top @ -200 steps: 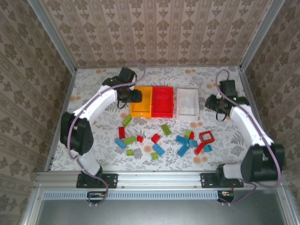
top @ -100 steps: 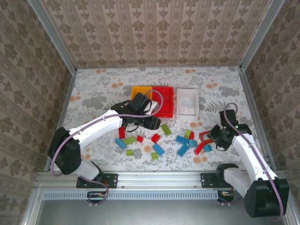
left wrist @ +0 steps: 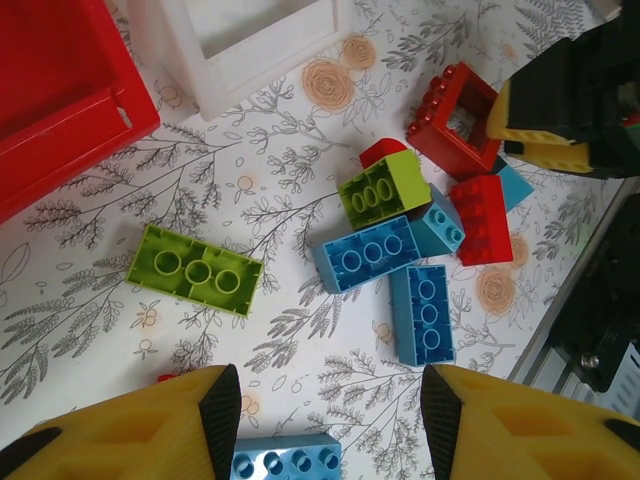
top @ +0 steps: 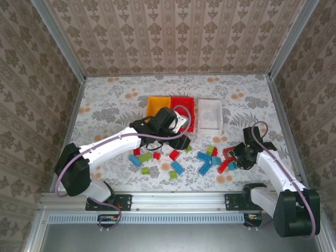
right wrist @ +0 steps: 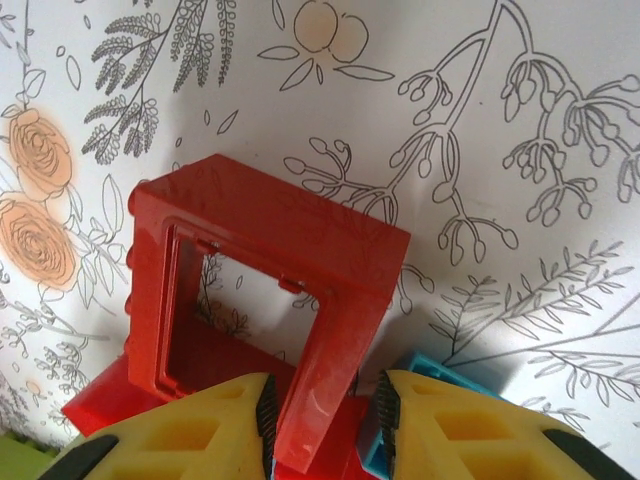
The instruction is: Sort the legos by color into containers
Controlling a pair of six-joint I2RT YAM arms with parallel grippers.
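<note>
Red, blue and green legos (top: 177, 167) lie scattered in front of three containers: an orange bin (top: 155, 102), a red bin (top: 186, 101) and a white bin (top: 200, 116). My left gripper (top: 181, 140) (left wrist: 330, 420) hovers open over the middle of the pile. A blue brick (left wrist: 285, 462) lies below its jaws and a green brick (left wrist: 195, 270) just ahead. My right gripper (top: 235, 156) (right wrist: 325, 420) is down at the red square frame (right wrist: 270, 260) (left wrist: 463, 118). Its jaws straddle one side of the frame with thin gaps at the pads, and the frame rests on the table.
A cluster of three blue bricks (left wrist: 372, 252), a green brick (left wrist: 383, 188) and a red brick (left wrist: 482, 220) lies between the two grippers. A light-blue brick (right wrist: 430, 375) sits beside my right finger. Patterned walls and metal posts surround the table.
Both arms came away from the bins. The left gripper swung back and right over the pile's middle. The right gripper dropped to the red frame and has narrowed slightly around its side.
</note>
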